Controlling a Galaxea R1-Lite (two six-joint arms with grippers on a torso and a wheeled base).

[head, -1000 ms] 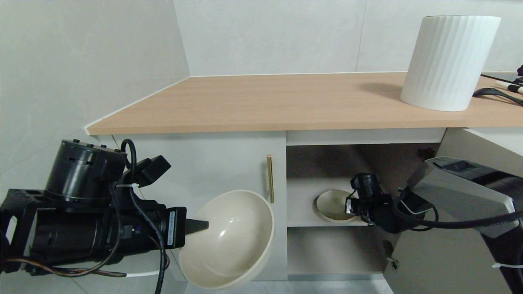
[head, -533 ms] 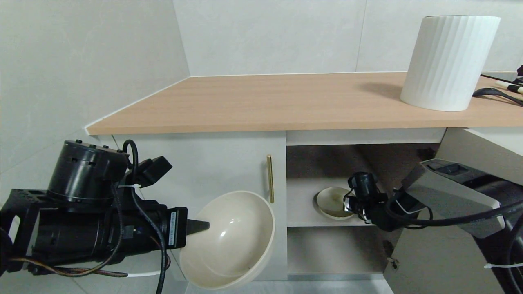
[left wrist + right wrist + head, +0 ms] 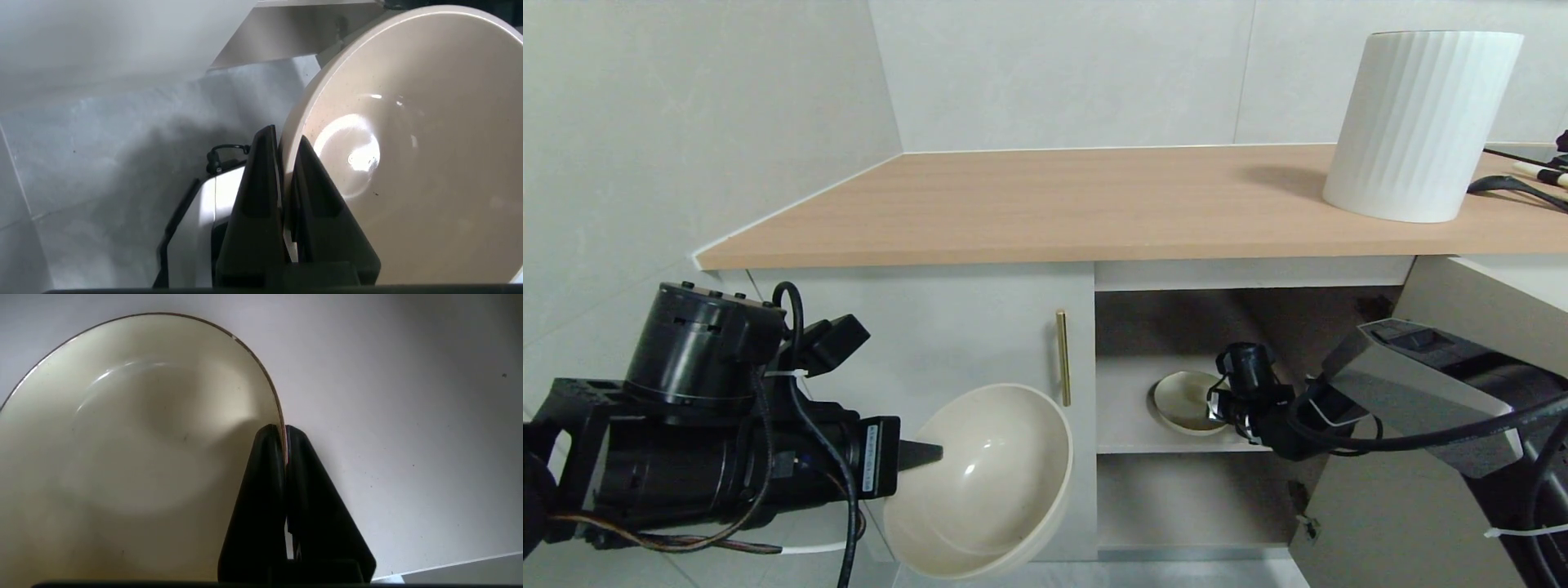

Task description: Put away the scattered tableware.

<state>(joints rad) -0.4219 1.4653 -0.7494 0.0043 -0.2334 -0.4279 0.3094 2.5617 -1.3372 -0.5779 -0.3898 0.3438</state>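
Right gripper, fingers pinched on the rim of the small plate, holds it at the cabinet shelf; best levelled and seated flat before release. At 9 o'clock, left gripper fingers clamp the rim of the bowl.

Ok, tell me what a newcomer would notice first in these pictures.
The big cream bowl stands out, tipped on edge low on the left before the shut cupboard door, its rim pinched by the left gripper. The right gripper holds a small cream plate by its rim inside the open cupboard, at the shelf. A tall white ribbed container stands on the wooden counter, far right.
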